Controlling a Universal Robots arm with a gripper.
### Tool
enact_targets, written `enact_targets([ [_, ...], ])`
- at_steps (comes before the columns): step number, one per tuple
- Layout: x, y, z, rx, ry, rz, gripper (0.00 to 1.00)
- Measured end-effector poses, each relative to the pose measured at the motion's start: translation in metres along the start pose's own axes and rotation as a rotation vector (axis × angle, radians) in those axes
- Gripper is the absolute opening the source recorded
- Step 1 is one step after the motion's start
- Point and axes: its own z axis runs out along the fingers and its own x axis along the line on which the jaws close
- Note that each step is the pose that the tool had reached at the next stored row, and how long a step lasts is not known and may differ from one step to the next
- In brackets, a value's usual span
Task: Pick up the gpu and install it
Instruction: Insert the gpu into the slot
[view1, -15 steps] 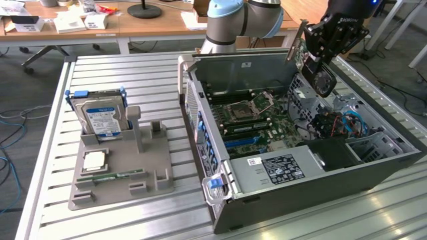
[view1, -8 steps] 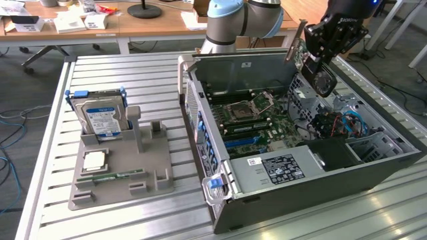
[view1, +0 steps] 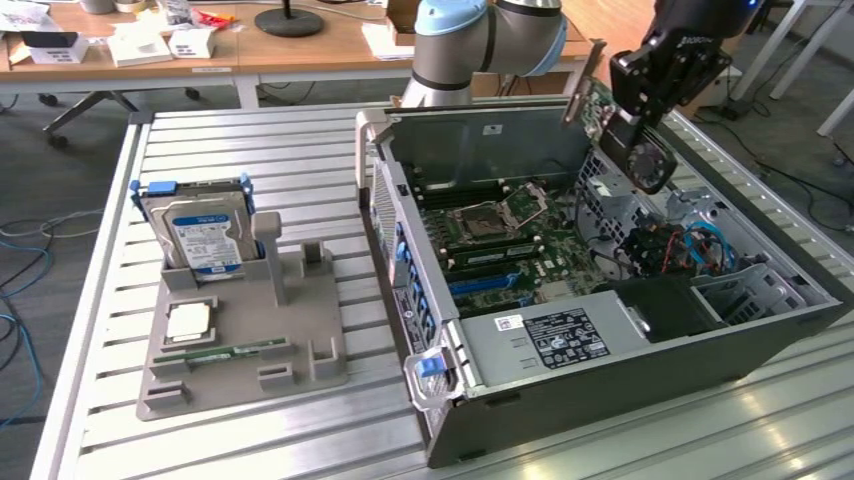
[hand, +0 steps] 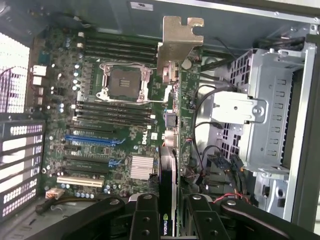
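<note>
We are holding the gpu (hand: 175, 130), clamped in the pincer (hand: 172, 220), above the motherboard (hand: 100, 130); seating demands exact slot alignment.

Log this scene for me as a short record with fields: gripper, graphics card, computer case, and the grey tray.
gripper: shut on the graphics card, above the open case
graphics card: held on edge over the motherboard, metal bracket at the end away from the gripper, not yet in a slot
computer case: lying on its side, panel off
grey tray: to the exterior view's left of the case, holding an upright hard drive and a flat memory stick
</note>
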Motion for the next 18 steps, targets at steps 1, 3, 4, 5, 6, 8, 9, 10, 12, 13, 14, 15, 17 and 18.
enact_targets([
  [1,0.0001,0.0000,0.0000,0.0003,0.0007,-0.016,0.26],
  [3,0.0002,0.0000,0.0000,0.0009,0.0021,-0.046,0.26],
  [4,0.0003,0.0000,0.0000,0.0010,0.0028,-0.062,0.26],
  [5,0.0004,0.0000,0.0000,0.0011,0.0034,-0.078,0.26],
  [6,0.0004,0.0001,0.0000,0.0013,0.0041,-0.094,0.26],
  [8,0.0005,0.0001,0.0001,0.0024,0.0056,-0.125,0.26],
  [9,0.0006,0.0001,0.0000,0.0030,0.0064,-0.142,0.26],
  [10,0.0006,0.0001,0.0000,0.0037,0.0071,-0.158,0.26],
  [12,0.0007,0.0001,0.0000,0.0056,0.0087,-0.189,0.26],
  [13,0.0008,0.0001,0.0000,0.0065,0.0096,-0.205,0.26],
  [14,0.0009,0.0001,0.0000,0.0072,0.0104,-0.222,0.26],
  [15,0.0009,0.0001,0.0000,0.0078,0.0112,-0.239,0.26],
  [17,0.0009,0.0001,0.0000,0.0091,0.0128,-0.275,0.26],
  [18,0.0010,0.0001,0.0000,0.0097,0.0136,-0.292,0.26],
])
